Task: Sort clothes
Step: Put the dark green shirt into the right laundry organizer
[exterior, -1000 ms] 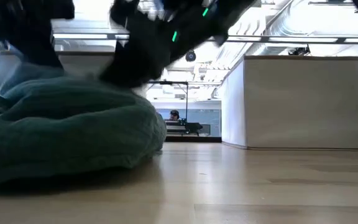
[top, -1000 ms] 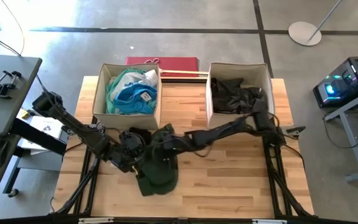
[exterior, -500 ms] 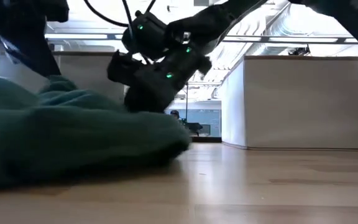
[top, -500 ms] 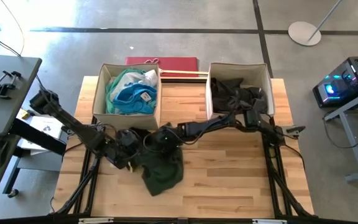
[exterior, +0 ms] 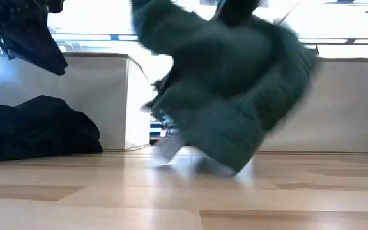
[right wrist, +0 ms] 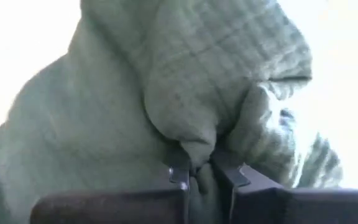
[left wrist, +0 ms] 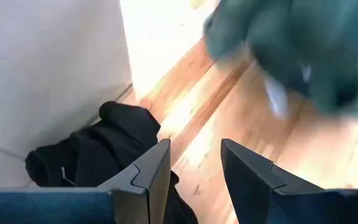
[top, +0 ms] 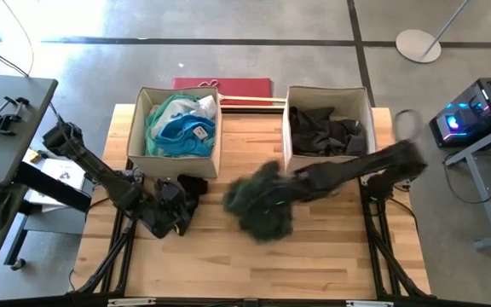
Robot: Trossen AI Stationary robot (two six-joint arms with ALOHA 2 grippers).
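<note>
While clenched in the right end effector (right wrist: 201, 167), dark green quilted fabric garment (top: 261, 205) dangles over mid-desk (top: 331, 256), just beside beige dark-clothes bin (top: 290, 145); left end effector (left wrist: 191, 168) released near crumpled black garment (top: 187, 188).

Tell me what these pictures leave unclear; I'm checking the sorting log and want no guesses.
- Right gripper: high view, buried under the blurred dark green garment; only its wrist view shows it pinching the cloth.
- Black garment: high view, partly hidden by the left gripper; its type is unreadable.
- Right bin: dark clothes inside merge, uncountable.
- Left bin: low view, its wall hides the contents.
</note>
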